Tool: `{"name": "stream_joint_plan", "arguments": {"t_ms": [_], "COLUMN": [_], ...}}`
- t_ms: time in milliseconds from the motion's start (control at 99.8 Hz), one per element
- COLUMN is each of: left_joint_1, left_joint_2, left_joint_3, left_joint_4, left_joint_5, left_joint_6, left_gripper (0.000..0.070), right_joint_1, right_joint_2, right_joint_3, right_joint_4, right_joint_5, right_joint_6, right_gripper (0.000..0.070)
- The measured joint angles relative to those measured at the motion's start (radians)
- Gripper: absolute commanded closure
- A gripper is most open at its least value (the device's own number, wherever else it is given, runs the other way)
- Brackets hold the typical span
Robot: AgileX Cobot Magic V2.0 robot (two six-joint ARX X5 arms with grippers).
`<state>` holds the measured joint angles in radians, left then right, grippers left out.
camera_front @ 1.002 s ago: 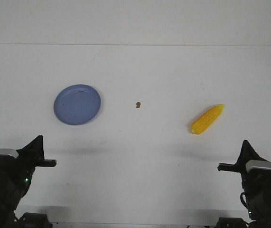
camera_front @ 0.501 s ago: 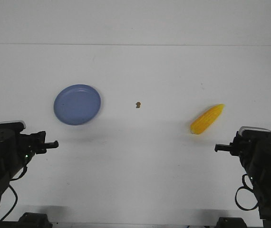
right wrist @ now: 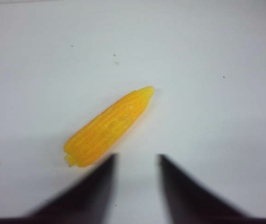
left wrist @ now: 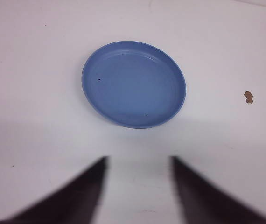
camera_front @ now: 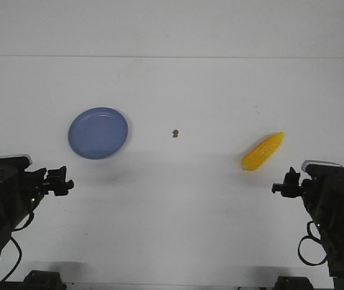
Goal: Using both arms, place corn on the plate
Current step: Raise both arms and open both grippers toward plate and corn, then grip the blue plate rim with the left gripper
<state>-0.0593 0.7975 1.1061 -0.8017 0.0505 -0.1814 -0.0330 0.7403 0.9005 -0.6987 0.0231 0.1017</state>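
Observation:
The yellow corn (camera_front: 262, 151) lies on the white table at the right, its tapered tip pointing away and to the right. In the right wrist view the corn (right wrist: 108, 126) rests just beyond my right gripper (right wrist: 136, 158), which is open and holds nothing. The blue plate (camera_front: 98, 133) sits empty at the left. The left wrist view shows the plate (left wrist: 134, 84) ahead of my left gripper (left wrist: 139, 161), open with bare table between its fingers. In the front view the left gripper (camera_front: 59, 180) hovers near the front left and the right gripper (camera_front: 285, 183) near the front right.
A small brown crumb (camera_front: 175, 133) lies on the table between plate and corn, and the crumb (left wrist: 248, 97) also shows in the left wrist view. The table's far edge (camera_front: 172, 57) meets a white wall.
Both arms have moved from a folded pose and pitched their wrists forward. Over the last half second both grippers opened their fingers. Corn and plate have not moved.

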Motion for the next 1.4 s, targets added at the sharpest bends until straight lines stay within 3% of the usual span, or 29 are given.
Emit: {"name": "stream_joint_plan", "arguments": {"t_ms": [281, 431, 832, 1092, 1403], "left_joint_1": [0.000, 0.006, 0.123, 0.156, 0.155], "left_joint_2": [0.004, 0.070, 0.573, 0.863, 1.052], "left_joint_3": [0.000, 0.001, 0.031, 0.154, 0.273], "left_joint_4": [0.005, 0.071, 0.329, 0.357, 0.359], "left_joint_5": [0.000, 0.000, 0.000, 0.000, 0.000], "left_joint_6": [0.000, -0.005, -0.039, -0.039, -0.039], "left_gripper": [0.0142, 0.0142, 0.0143, 0.0143, 0.0143], "right_joint_1": [0.000, 0.000, 0.000, 0.000, 0.000], "right_joint_2": [-0.010, -0.011, -0.011, -0.010, -0.011], "right_joint_3": [0.000, 0.000, 0.000, 0.000, 0.000], "right_joint_4": [0.000, 0.000, 0.000, 0.000, 0.000], "right_joint_5": [0.000, 0.000, 0.000, 0.000, 0.000], "right_joint_6": [0.003, 0.003, 0.003, 0.003, 0.003], "right_gripper": [0.0020, 0.0020, 0.0020, 0.0020, 0.0020]}}
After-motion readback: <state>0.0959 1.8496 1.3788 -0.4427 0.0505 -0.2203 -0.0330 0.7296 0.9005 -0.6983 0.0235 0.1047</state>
